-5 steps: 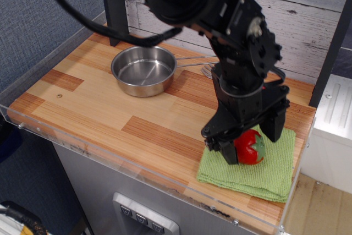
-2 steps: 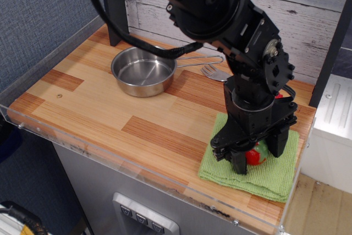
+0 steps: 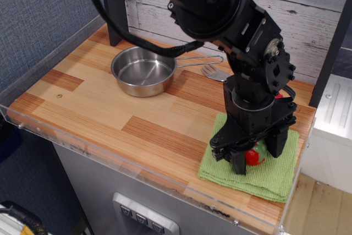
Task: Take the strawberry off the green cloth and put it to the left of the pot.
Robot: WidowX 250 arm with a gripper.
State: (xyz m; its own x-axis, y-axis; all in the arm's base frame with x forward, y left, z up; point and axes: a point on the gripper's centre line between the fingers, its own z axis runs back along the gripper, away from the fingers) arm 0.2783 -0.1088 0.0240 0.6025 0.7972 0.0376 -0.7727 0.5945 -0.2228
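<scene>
Arm: a big black jointed robot arm comes down from the top of the frame and ends low at the right, over the cloth.
Gripper: the black gripper (image 3: 254, 157) points straight down onto the cloth, lower right of the frame.
Jaws: they stand on either side of the strawberry with only a narrow gap, and the fruit fills it; they look closed against it, though the contact itself is hidden behind the black fingers (image 3: 238, 163).
Strawberry: the small glossy red plastic strawberry (image 3: 252, 157) with a bit of green cap showing sits between the jaws, low on the cloth; I cannot tell whether it is touching the fabric or just off it.
Cloth: the light green square textured cloth (image 3: 278, 174) lies flat at the lower right corner of the worktop, near its front edge.
Pot: the small round shiny steel pot (image 3: 143, 71) stands empty in the upper left part of the worktop, well apart from the cloth, its thin wire handle reaching right toward the arm.
Fork: a silvery fork head (image 3: 212, 71) lies just right of the pot's handle, partly hidden by the arm.
Worktop: the striped wooden worktop (image 3: 99, 105) has a clear plastic rim along its front and left edges.
Backdrop: a whitewashed plank wall (image 3: 308, 15) stands behind.
</scene>
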